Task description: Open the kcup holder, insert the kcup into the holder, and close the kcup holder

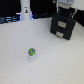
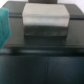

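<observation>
The kcup (image 1: 32, 52), a tiny pod with a green top, sits alone on the white table toward the front of the exterior view. The kcup holder (image 1: 64, 26), a black box with two stacked fronts, stands at the back on the exterior view's right; both fronts look pushed in. My gripper (image 1: 65, 11) hangs right above the holder's top, far from the kcup, and blur hides how its fingers stand. In the wrist view a grey and black boxy shape (image 2: 46, 21) fills the middle over a dark surface. One teal fingertip can be made out there, at the left edge.
A white bottle-like object (image 1: 24, 11) stands at the back on the exterior view's left, before a dark strip along the table's far edge. A teal fingertip (image 2: 4, 26) shows at one edge of the wrist view.
</observation>
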Tool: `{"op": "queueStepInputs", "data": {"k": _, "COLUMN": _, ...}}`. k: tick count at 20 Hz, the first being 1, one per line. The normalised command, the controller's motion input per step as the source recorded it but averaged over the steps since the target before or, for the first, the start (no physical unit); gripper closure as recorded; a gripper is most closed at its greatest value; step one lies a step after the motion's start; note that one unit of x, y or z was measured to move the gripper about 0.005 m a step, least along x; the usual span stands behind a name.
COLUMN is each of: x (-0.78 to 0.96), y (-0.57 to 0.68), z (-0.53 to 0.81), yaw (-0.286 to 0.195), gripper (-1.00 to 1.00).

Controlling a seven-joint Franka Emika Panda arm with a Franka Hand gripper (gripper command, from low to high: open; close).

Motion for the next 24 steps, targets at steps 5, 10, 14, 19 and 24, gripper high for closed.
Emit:
{"op": "queueStepInputs", "data": {"k": 5, "x": -0.40, "y": 0.06, "z": -0.45, "yaw": -0.066, "gripper": -1.00}}
{"op": "queueStepInputs", "data": {"k": 10, "x": -0.37, "y": 0.04, "z": -0.48, "yaw": 0.002, "gripper": -1.00}}
{"op": "queueStepInputs", "data": {"k": 14, "x": -0.34, "y": 0.02, "z": -0.40, "yaw": 0.002, "gripper": -1.00}}
{"op": "queueStepInputs", "data": {"k": 19, "x": -0.10, "y": 0.01, "z": -0.06, "yaw": -0.013, "gripper": 1.00}}
{"op": "queueStepInputs", "data": {"k": 24, "x": 0.04, "y": -0.01, "z": 0.01, "yaw": -0.004, "gripper": 1.00}}
